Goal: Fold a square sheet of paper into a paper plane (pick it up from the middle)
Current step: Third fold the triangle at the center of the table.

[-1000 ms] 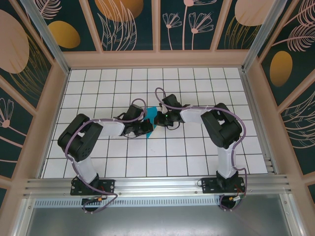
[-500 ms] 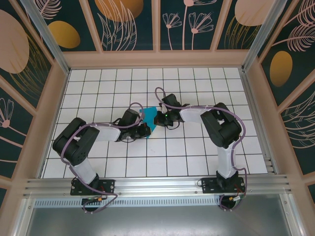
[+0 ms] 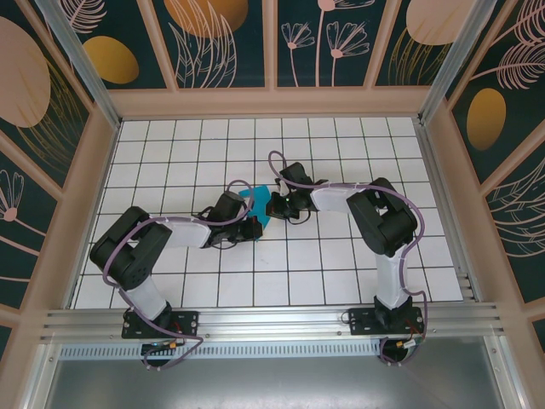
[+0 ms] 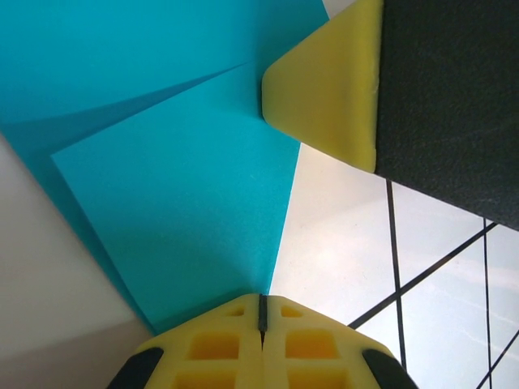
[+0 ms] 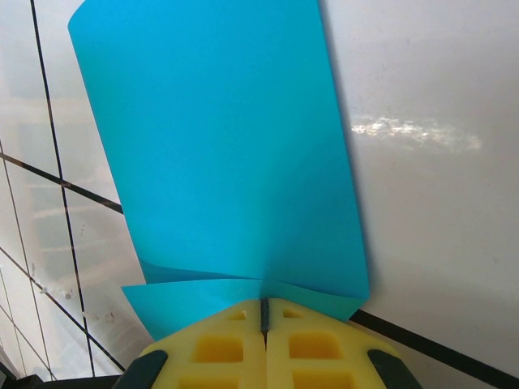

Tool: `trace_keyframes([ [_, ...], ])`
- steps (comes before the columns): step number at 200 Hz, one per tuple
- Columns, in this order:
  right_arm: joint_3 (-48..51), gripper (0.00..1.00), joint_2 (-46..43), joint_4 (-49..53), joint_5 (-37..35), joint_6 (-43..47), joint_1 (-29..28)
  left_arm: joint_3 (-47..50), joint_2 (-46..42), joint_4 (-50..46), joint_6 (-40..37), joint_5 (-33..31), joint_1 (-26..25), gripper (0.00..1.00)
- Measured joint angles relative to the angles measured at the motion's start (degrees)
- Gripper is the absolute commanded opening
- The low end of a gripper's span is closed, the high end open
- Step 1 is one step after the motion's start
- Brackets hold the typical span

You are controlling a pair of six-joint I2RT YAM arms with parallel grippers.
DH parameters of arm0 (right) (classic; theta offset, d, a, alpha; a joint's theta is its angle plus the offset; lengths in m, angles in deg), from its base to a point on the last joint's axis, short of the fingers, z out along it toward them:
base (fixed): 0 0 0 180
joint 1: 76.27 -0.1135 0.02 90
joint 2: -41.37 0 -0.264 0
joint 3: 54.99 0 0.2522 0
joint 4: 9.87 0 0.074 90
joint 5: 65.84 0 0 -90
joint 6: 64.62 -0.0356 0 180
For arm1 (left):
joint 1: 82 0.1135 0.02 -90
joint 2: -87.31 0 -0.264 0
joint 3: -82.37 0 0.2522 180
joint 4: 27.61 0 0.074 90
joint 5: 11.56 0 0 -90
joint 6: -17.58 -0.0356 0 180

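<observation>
The square sheet of paper (image 3: 257,204) is teal, partly folded into layers, and lies on the tiled floor between both grippers. My left gripper (image 3: 253,224) is shut, and in the left wrist view its tips (image 4: 261,306) sit right at the paper's (image 4: 178,203) lower right edge. I cannot tell whether they pinch it. My right gripper (image 3: 272,208) is shut on the paper; in the right wrist view a crease in the paper (image 5: 219,154) runs into its closed tips (image 5: 263,309). A yellow finger of the right gripper (image 4: 332,89) touches the paper's far corner in the left wrist view.
The white tiled floor (image 3: 341,273) spreads around both arms. Wooden walls (image 3: 272,100) close it in at the back and sides. A metal rail (image 3: 272,322) carrying the arm bases runs along the near edge.
The left arm has moved a little toward the near edge and its gripper has shifted slightly right toward the paper. The visible patch of paper changed shape. The right arm barely moved.
</observation>
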State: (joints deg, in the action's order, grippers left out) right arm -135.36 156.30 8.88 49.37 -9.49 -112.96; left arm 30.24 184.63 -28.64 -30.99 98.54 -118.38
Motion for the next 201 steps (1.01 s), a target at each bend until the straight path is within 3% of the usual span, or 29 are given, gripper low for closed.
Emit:
trace_keyframes([
  [134,0.11,0.00,0.02,-0.04,0.33,-0.28,0.15,0.31,-4.44,-9.66,-2.05,-1.20,-2.23,0.00],
  [167,3.50,0.00,-1.92,-3.39,-0.98,-3.72,0.09,0.26,-7.48,-15.04,-1.92,-2.10,-2.71,0.00],
  [201,9.77,0.00,-6.54,-5.55,-2.29,-10.47,0.15,0.22,-11.26,-14.36,0.15,-4.04,-2.71,0.00],
])
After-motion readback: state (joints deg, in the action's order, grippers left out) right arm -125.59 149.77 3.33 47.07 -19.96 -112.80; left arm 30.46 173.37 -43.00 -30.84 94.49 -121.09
